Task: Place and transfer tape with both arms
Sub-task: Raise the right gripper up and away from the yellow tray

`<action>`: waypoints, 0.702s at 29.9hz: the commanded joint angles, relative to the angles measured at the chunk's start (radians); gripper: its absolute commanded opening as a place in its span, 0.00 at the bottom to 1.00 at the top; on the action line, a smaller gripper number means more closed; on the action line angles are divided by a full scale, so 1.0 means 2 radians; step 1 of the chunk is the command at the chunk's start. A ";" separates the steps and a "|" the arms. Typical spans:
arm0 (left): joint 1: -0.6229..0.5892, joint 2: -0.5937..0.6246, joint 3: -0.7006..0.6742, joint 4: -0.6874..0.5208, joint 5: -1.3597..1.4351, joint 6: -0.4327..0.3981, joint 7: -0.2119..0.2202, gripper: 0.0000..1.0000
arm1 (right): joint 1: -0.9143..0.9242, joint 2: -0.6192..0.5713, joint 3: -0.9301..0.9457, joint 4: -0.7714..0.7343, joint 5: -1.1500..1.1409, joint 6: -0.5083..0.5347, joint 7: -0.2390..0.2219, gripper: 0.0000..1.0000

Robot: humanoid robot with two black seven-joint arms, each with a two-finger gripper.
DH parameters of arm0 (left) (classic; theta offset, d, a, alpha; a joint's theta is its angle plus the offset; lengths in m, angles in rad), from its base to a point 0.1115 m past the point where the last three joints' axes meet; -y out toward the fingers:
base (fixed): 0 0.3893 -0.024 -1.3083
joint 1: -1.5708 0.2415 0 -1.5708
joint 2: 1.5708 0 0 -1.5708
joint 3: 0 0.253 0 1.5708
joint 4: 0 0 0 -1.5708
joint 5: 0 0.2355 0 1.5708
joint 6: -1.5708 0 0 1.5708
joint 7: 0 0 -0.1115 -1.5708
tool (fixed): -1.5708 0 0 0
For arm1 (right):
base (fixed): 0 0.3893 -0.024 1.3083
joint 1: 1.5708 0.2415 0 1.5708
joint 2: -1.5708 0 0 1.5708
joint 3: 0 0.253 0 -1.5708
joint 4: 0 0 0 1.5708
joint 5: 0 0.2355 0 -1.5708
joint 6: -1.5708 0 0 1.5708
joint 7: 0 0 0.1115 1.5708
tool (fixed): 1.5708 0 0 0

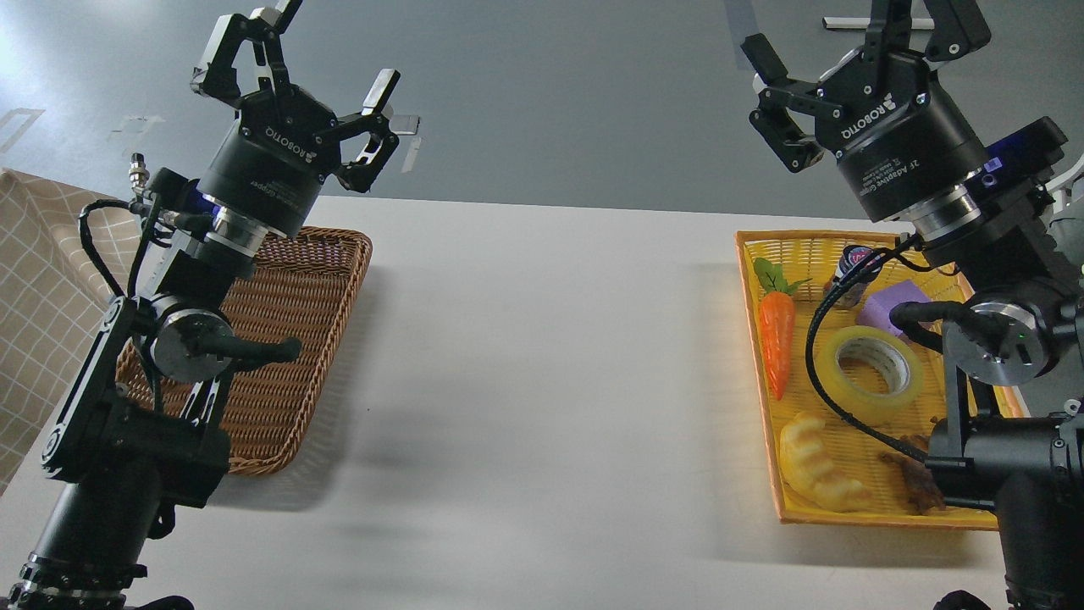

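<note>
Nearest on the right, a yellow basket (766, 440) sat on the white surface (542, 381), holding a bread-shaped toy (817, 466) and a brown item (915, 479) at its near end. The tape (871, 373) lay flat mid-basket, core hole up, a black cable (817, 356) of the right arm crossing in front of it. Beside it a toy carrot (775, 339) to the left, a purple block (898, 303) and a small jar (854, 269) further back. On the left, a brown wicker basket (296, 339) partly hidden by the left arm. Farther off, both end effectors were raised off the surface. Right end effector (855, 42) was well above and behind the tape, fingers spread wide, holding nothing, not touching the tape. Left end effector (296, 85) over the wicker basket's far end, far across from the tape, fingers also wide apart and empty
</note>
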 commanded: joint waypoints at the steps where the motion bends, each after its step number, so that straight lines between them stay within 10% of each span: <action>1: 0.001 -0.001 0.003 0.000 0.002 0.000 0.000 0.98 | -0.001 0.000 0.019 0.006 0.000 0.030 0.002 1.00; 11: 0.003 0.000 -0.003 -0.001 0.002 -0.002 -0.003 0.98 | -0.005 0.000 0.029 0.014 -0.001 0.030 0.000 1.00; 15: 0.005 -0.001 -0.002 -0.002 0.002 -0.001 -0.003 0.98 | -0.006 -0.041 0.026 0.006 0.000 0.030 -0.057 1.00; 21: 0.012 -0.002 -0.004 -0.004 0.003 -0.002 -0.003 0.98 | -0.007 -0.115 0.021 0.010 -0.006 0.030 -0.077 1.00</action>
